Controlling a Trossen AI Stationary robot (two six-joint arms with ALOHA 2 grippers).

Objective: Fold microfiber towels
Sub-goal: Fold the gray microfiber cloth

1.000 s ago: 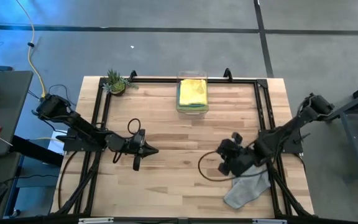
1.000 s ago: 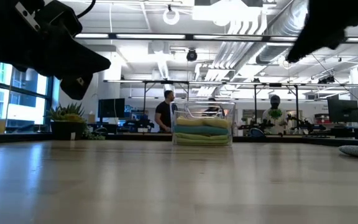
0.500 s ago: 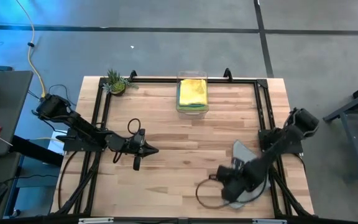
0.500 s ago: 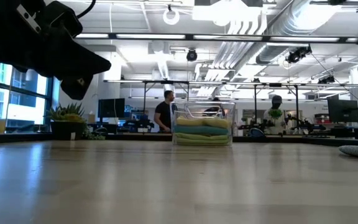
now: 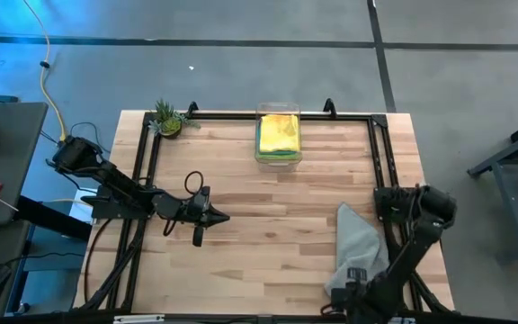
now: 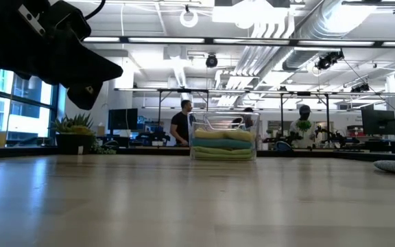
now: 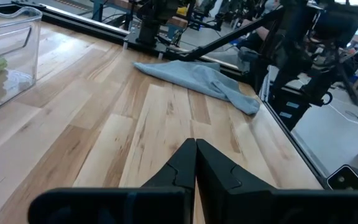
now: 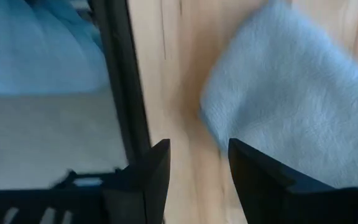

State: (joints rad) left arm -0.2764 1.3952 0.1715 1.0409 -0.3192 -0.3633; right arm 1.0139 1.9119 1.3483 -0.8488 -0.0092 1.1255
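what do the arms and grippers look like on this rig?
Both arms are black jointed links with exposed black cable; one loops near the left gripper. The left gripper's fingers are matte black wedges tapering to a point. The right gripper has two tapering black fingers. A small label shows on the right arm.

Wooden table is carrying a black frame along its edges. Grey towel is lying crumpled near the right front corner (one end reaching the front edge). Clear bin is sitting at back centre, plant at the back left corner.
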